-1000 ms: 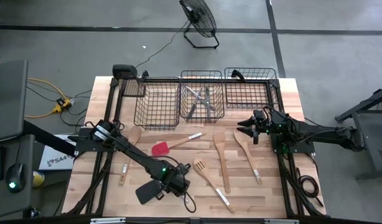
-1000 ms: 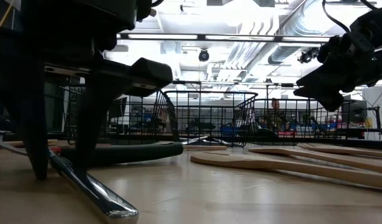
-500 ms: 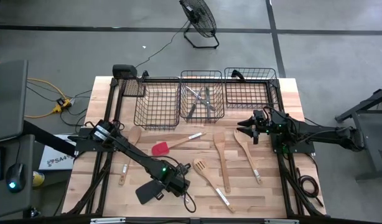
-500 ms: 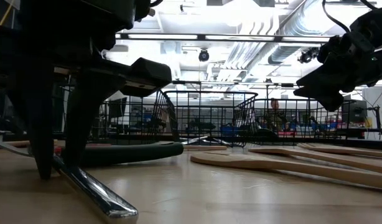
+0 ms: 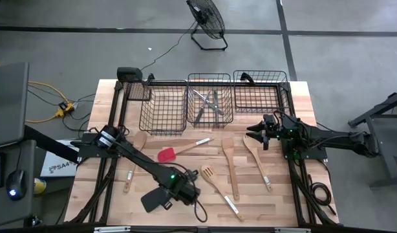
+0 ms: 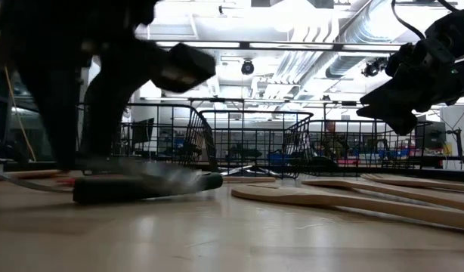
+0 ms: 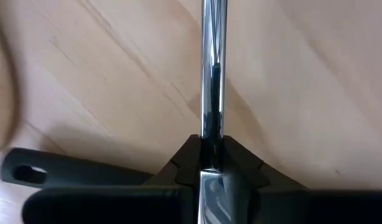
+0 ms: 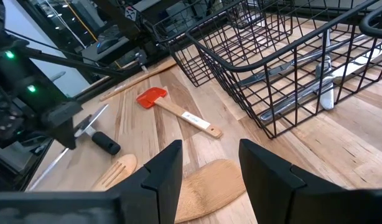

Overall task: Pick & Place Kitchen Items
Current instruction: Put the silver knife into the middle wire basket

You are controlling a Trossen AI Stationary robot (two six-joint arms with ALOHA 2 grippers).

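The left gripper (image 5: 183, 191) sits low near the front edge of the tabletop (image 5: 302, 110), left of centre, its jaws closed on a silver metal utensil (image 7: 213, 74). In the left wrist view the polished shaft runs straight out from between the fingers, and its long axis lies across the gripper's own downward direction. The black turner (image 5: 154, 199) lies just beside this gripper, toward the front-left corner; its handle crosses under the fingers in the wrist view. Whether they touch cannot be told.

The right gripper (image 5: 258, 133) hangs above the tabletop near the right edge, jaws parted and holding nothing.

Judgement: the held piece appears to belong with the other cutlery already in the middle wire basket (image 5: 210, 100) at the back edge. That basket lies well apart from the left gripper, toward the back and somewhat right. The carry therefore runs from front to back over the red-headed spatula (image 5: 167, 154). The left arm has the piece, though the right gripper stands nearer the baskets.
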